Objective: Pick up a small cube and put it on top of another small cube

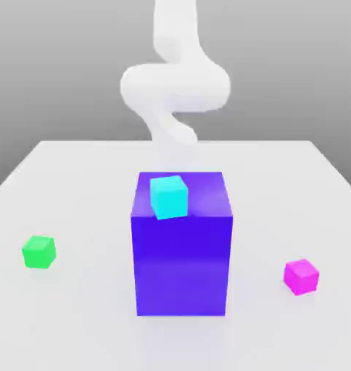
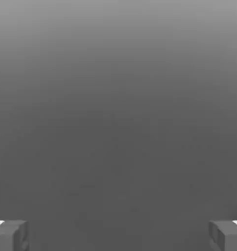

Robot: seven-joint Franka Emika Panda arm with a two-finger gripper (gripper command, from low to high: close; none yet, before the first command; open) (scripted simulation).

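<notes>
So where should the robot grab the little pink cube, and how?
I'd come straight down from above with the open tool and pinch two opposite upright sides of the small magenta-pink cube. It sits alone on the white table, turned a bit, so the tool should probably turn to match.

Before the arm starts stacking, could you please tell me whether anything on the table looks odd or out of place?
The cyan cube looks precarious: in the exterior view it appears turned askew at the near edge of the blue block's top. Nothing looks spilled or damaged.
</notes>
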